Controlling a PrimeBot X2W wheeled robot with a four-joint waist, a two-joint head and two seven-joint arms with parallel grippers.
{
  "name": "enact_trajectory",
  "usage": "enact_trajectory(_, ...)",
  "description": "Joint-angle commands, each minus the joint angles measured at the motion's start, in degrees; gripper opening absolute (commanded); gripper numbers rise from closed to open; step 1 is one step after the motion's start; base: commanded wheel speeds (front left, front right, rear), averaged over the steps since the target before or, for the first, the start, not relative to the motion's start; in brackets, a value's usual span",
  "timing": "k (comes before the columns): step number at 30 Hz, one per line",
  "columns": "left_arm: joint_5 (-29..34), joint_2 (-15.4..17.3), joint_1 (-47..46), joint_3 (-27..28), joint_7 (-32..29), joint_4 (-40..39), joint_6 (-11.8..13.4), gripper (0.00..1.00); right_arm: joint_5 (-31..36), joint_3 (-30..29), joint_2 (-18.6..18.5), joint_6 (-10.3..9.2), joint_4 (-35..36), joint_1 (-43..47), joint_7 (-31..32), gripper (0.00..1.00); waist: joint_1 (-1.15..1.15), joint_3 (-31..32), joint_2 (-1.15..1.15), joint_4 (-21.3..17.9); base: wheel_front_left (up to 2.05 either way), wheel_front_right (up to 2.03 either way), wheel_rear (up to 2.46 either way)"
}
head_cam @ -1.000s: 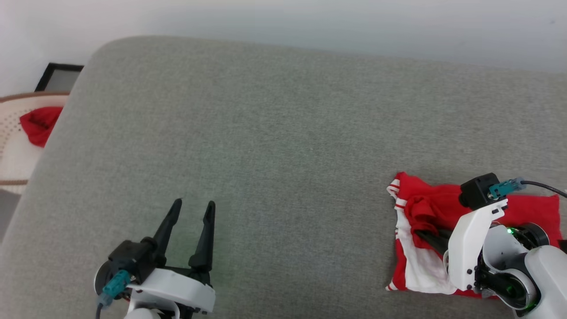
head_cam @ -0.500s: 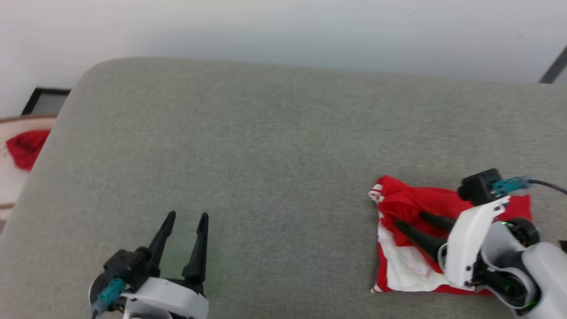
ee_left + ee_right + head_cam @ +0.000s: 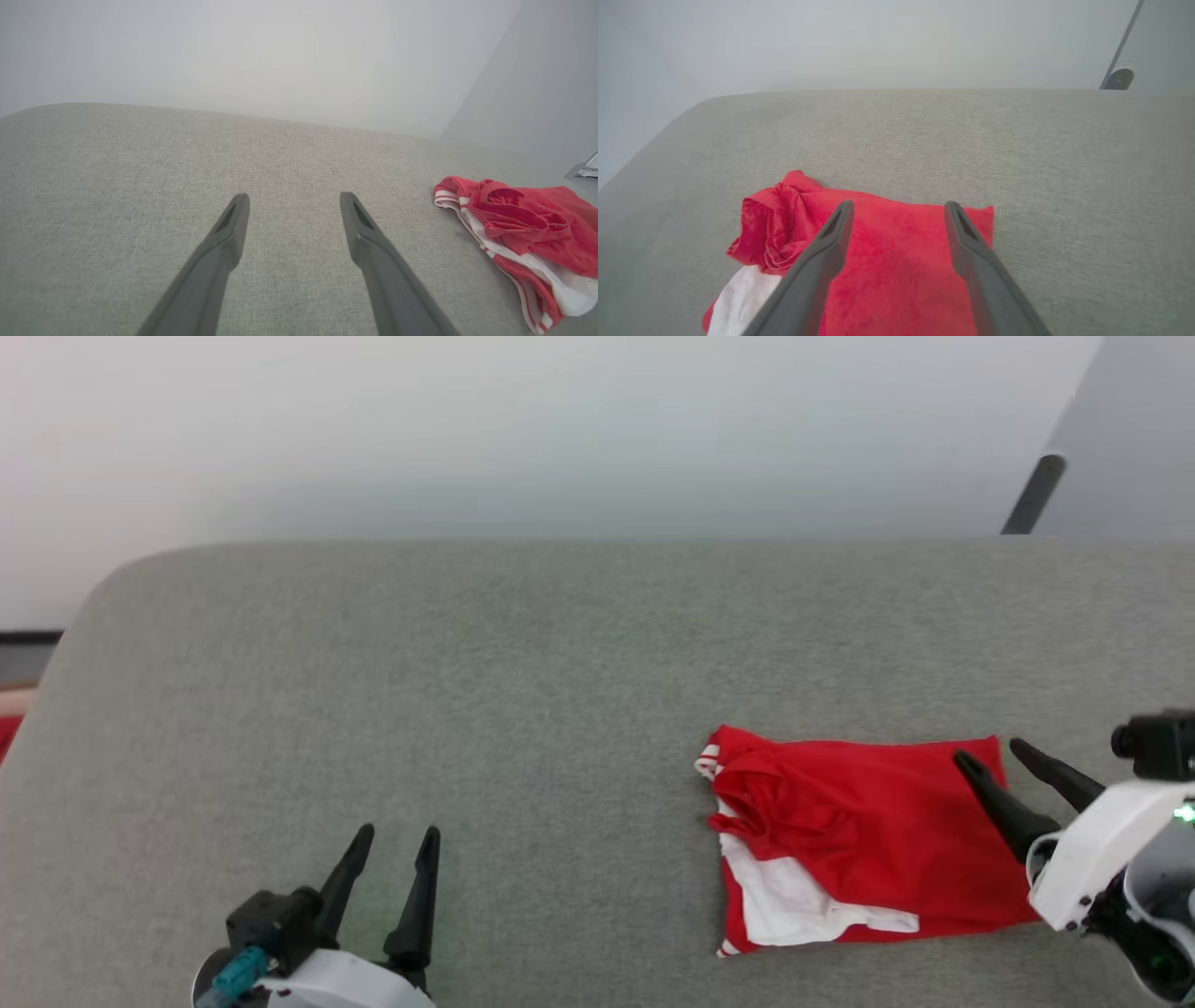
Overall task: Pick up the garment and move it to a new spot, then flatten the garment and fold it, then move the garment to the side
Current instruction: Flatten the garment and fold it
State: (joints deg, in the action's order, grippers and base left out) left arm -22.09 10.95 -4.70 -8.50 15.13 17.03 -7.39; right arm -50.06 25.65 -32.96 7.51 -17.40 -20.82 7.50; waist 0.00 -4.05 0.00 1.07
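We find an indoor room furnished in a domestic manner. Whether it is a lived-in home or a staged test room, we cannot tell. The main evidence is a broad cushion (image 3: 467,709) upholstered in grey woven fabric, with a rounded far-left corner, of the kind found on a sofa or ottoman. Directly behind it, on the far side, stands a plain white wall (image 3: 467,429). At the far right a greyer wall face (image 3: 1139,420) meets it, with a dark slanted bar (image 3: 1032,495) before it. A folded red and white garment (image 3: 878,821) lies on the cushion at the near right, consistent with household laundry.
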Motion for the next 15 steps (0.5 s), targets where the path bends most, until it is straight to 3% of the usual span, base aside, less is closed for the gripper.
enact_trajectory(1, -0.4, 0.2, 0.5, 0.3, 0.0, 0.2, -0.1, 1.00, 1.2, -0.1, 1.0, -0.03, -1.1, 0.7, -2.3, 1.00, 0.00, 1.5, 0.00, -1.5, 0.00, 0.00, 0.00)
enact_trajectory(6, -0.5, 0.5, 1.4, 0.8, 0.0, 1.2, -0.1, 1.00, 4.9, -2.1, 4.2, -0.03, -5.9, 2.7, -10.6, 1.00, 0.00, 3.1, 0.00, -2.5, 0.00, 0.00, 0.00)
enact_trajectory(15, 0.2, 1.2, 3.1, 1.5, 0.0, 0.5, -0.1, 1.00, 10.2, -6.8, 7.0, -0.03, -6.4, 7.9, -17.9, 1.00, 0.00, 5.3, 0.00, -2.6, 0.00, 0.00, 0.00)
